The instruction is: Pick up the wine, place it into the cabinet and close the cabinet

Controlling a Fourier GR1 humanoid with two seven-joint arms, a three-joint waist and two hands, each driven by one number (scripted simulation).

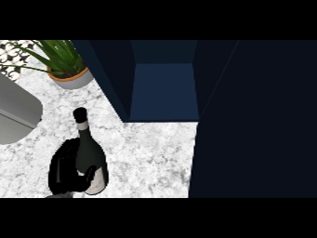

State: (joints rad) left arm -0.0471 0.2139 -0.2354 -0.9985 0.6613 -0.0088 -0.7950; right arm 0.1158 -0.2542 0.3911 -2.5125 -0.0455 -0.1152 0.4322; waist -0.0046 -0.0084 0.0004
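Observation:
The wine bottle (pixel 91 155) is dark with a black cap and a white label near its base. It stands over the marble counter (pixel 150 158) at the lower left, neck pointing up the view. My left hand (pixel 66 169) is curled round its lower body from the left, the thumb crossing the label. The dark blue cabinet (pixel 164 90) lies up and to the right of the bottle, its inside showing. Its big right door (pixel 264 121) stands swung out toward me. The right hand does not show.
A potted green plant (pixel 68 69) sits at the back left, next to the cabinet's left side wall. A large rounded grey body (pixel 6 111) fills the left edge. Patterned tiles (pixel 3 53) show at the top left corner.

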